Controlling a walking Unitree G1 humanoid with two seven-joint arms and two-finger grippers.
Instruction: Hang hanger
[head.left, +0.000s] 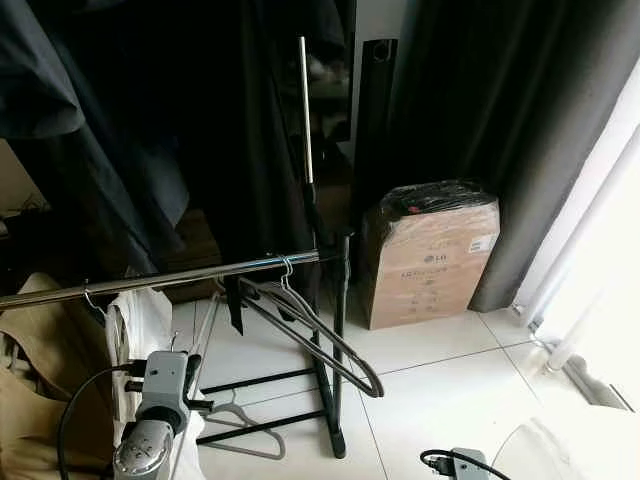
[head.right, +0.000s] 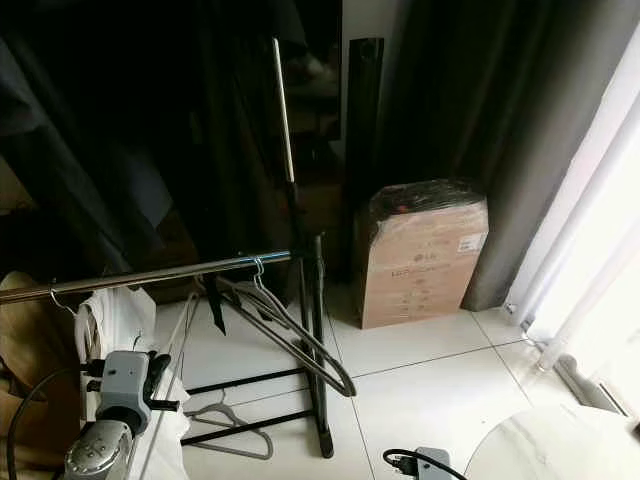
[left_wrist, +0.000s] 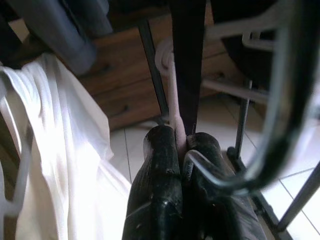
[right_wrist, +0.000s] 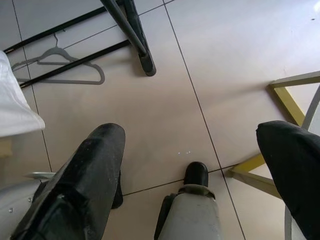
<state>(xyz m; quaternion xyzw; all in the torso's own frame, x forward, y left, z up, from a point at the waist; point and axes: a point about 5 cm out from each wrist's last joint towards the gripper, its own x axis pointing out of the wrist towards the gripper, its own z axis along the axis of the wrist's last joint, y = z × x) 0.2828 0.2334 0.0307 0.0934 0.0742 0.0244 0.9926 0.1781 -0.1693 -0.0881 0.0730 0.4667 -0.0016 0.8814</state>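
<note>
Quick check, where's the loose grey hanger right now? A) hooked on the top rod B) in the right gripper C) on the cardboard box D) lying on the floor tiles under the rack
D: the grey hanger lies flat on the floor tiles between the rack's black base bars, while the right gripper hangs open above the floor, holding nothing.

Wrapped cardboard box (head.left: 428, 260) beside dark curtain (head.left: 520, 110); white tiled floor (head.left: 440, 400).

Grey hangers (head.left: 320, 335) on the chrome rail (head.left: 170, 277), cardboard box (head.left: 428, 262) beyond
</note>
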